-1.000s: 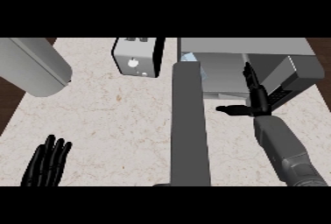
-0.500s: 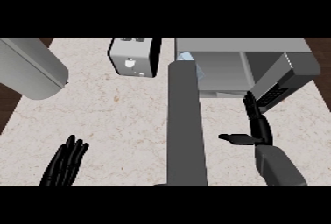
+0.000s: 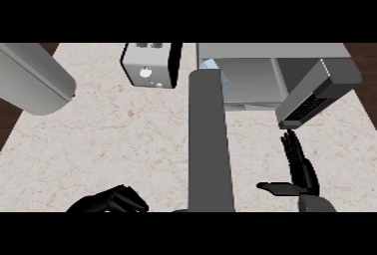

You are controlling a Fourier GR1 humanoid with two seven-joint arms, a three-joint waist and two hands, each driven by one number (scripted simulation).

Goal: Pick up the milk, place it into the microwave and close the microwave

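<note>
From here I see the right robot hand (image 3: 300,169) flat and straight-fingered, thumb out to the side, holding nothing, just below the lower end of the microwave's keypad panel; I judge it is drawing back toward me, away from the cavity. The door stands swung out toward me at the left of the cavity, so the microwave (image 3: 254,74) is open, and a pale bluish shape at the left of its cavity is, I think, the milk (image 3: 212,66), though most of it is hidden by the open door, seen edge-on. The left robot hand (image 3: 110,201) is low at the desk (image 3: 125,144) edge with fingers curled and nothing in it. A toaster (image 3: 151,64) stands left of the microwave, holding nothing I can see.
</note>
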